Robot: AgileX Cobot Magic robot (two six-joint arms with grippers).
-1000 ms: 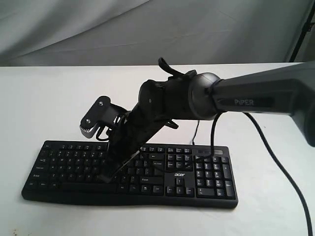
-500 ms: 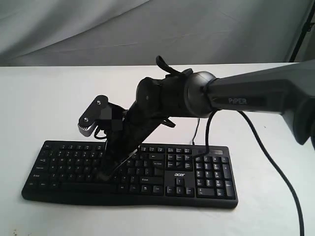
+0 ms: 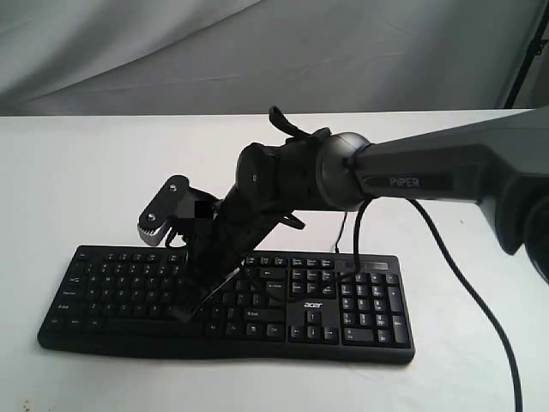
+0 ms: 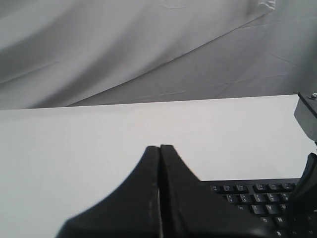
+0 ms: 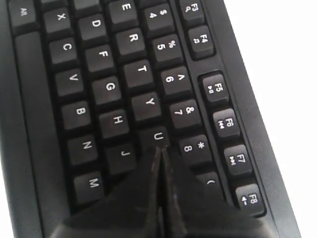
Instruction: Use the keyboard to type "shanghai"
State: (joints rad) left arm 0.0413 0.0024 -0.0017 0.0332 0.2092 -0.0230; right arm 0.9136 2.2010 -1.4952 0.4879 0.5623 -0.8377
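Observation:
The black keyboard (image 3: pixel 360 319) with its white acer logo lies flat on the white table. My right gripper (image 3: pixel 184 311) reaches across to its middle-left keys, slanting down steeply. In the right wrist view the right gripper (image 5: pixel 158 148) is shut and empty, its tip at the edge of the U key (image 5: pixel 157 136), between J and 8; the key beside U is hidden under the fingers. Whether the tip presses a key cannot be told. My left gripper (image 4: pixel 159 147) is shut and empty over bare table, with the keyboard (image 4: pixel 257 198) off to one side. It does not show in the exterior view.
The right arm's black cable (image 3: pixel 463 283) trails over the table to the right of the keyboard. A thin cable (image 3: pixel 341 232) runs from the keyboard's back edge. A grey cloth backdrop (image 3: pixel 274 51) hangs behind the white table (image 3: pixel 86 172).
The right arm's wrist has shifted slightly to the left, and the fingertip has stayed over the same patch of middle-left keys. The keyboard has not moved.

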